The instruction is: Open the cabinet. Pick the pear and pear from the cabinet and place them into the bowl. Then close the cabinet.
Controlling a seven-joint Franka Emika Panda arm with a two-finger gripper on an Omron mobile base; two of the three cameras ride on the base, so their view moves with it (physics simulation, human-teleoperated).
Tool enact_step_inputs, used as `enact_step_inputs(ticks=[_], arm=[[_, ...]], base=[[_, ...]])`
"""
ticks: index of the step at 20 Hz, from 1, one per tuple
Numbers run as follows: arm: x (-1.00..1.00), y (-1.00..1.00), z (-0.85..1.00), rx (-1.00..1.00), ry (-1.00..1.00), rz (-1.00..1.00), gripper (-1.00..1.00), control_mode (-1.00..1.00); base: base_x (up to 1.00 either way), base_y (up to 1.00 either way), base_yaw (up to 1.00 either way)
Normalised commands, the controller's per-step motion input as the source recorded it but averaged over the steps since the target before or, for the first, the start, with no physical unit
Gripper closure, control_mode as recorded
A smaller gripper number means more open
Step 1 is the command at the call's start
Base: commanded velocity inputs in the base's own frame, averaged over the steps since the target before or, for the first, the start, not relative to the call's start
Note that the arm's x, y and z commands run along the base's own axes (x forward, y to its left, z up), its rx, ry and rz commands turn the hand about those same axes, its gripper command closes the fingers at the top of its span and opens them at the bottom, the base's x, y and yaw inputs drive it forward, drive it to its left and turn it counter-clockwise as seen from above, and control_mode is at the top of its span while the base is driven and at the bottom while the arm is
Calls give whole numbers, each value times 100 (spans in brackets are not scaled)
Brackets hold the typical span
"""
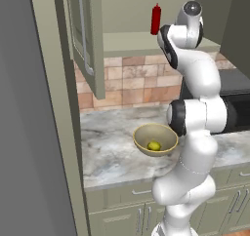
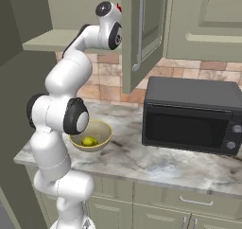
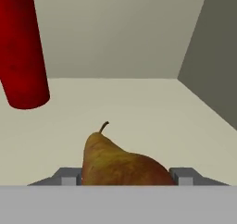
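Arm's up inside the open cabinet, fingers spread either side of a pear lying on the shelf near the red bottle, can't tell if they grip it; other pear sits in the bowl on the counter.

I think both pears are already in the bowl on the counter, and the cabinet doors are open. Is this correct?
Not quite. Only one pear lies in the bowl, as the left base view shows. The second pear is on the cabinet shelf, between the gripper fingertips, beside a red bottle, as the hand view shows. The cabinet doors are indeed open.
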Motion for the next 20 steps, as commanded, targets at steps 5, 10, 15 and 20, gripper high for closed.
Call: enact_step_inputs(ticks=[5,10,15,20], arm=[[-47,0,-17,0,0,1,100,-100],[-98,0,-16,0,3,1,100,-100],[-100,23,-2,0,11,0,100,-100],[-100,75,0,-8,26,7,100,-100]], base=[[0,0,0],[0,0,0],[0,0,0],[0,0,0]])
